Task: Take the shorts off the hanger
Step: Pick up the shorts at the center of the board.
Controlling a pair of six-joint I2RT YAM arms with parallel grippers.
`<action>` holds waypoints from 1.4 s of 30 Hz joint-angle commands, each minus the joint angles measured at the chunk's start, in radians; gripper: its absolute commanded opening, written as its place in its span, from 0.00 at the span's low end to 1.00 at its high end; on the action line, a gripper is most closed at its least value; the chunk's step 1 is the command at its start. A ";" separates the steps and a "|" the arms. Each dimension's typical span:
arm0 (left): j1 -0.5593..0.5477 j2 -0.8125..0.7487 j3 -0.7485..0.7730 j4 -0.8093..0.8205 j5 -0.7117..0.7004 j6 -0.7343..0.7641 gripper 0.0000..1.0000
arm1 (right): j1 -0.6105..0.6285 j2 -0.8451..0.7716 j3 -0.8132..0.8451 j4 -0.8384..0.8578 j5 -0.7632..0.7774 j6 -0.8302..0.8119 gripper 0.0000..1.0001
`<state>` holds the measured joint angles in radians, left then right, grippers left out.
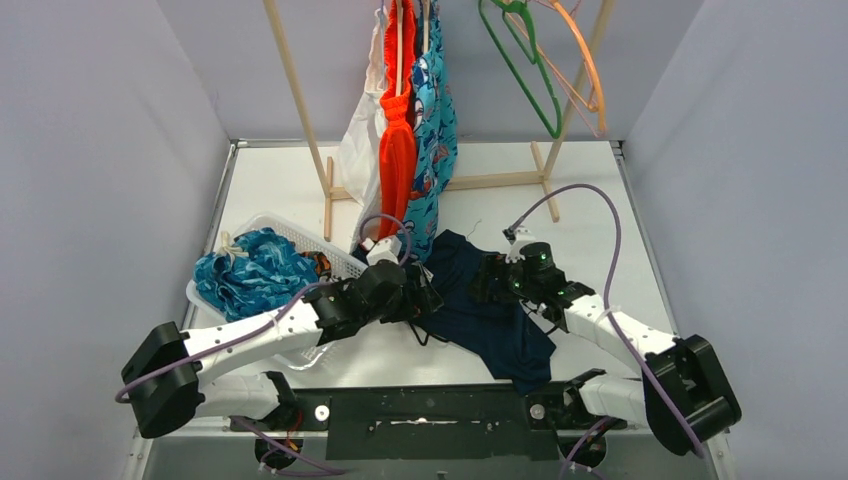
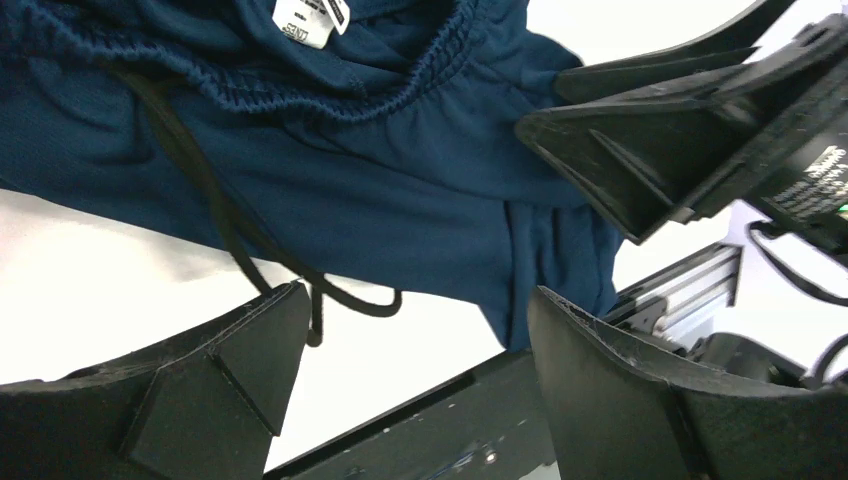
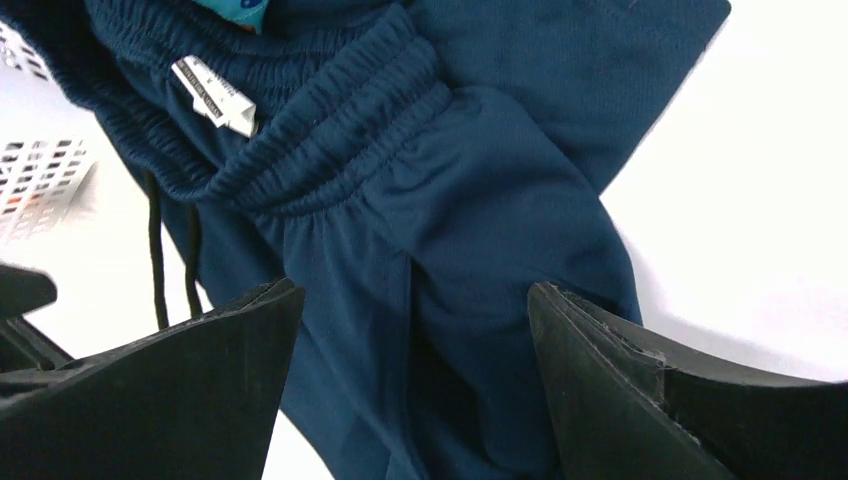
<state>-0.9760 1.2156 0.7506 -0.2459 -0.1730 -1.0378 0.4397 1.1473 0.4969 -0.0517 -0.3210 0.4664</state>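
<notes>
Plain navy shorts lie flat on the white table between my arms, with a black drawstring and a white label. My left gripper is open at their left edge, nothing between its fingers. My right gripper is open just above the navy fabric, near the waistband. Bright orange shorts and teal shark-print shorts hang on the wooden rack, with a white garment beside them. Blue patterned shorts lie in a basket.
A white plastic basket stands at the left under my left arm. Empty green and orange hangers hang at the rack's right. The rack's foot bar crosses the far table. Grey walls close both sides.
</notes>
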 commanded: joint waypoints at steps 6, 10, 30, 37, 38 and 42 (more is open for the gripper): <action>-0.024 0.087 0.112 -0.013 -0.237 -0.268 0.80 | 0.016 0.021 -0.047 0.156 -0.052 0.010 0.86; -0.023 0.181 0.172 -0.040 -0.248 -0.404 0.80 | 0.037 -0.096 -0.177 0.262 -0.131 0.010 0.86; 0.056 0.457 0.251 -0.146 -0.255 -0.638 0.80 | 0.061 -0.126 -0.183 0.130 0.117 0.010 0.86; 0.101 0.577 0.277 -0.037 -0.160 -0.466 0.46 | 0.070 -0.044 -0.148 0.142 0.036 0.010 0.52; 0.098 0.585 0.280 -0.024 -0.150 -0.442 0.35 | 0.071 -0.050 -0.150 0.151 0.029 0.010 0.47; 0.078 0.591 0.311 -0.017 -0.116 -0.351 0.02 | 0.072 -0.075 -0.153 0.149 0.047 -0.089 0.35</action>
<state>-0.8799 1.7821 1.0161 -0.3061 -0.3340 -1.5173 0.5037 1.0992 0.3252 0.0570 -0.2729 0.4458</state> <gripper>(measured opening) 0.133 0.394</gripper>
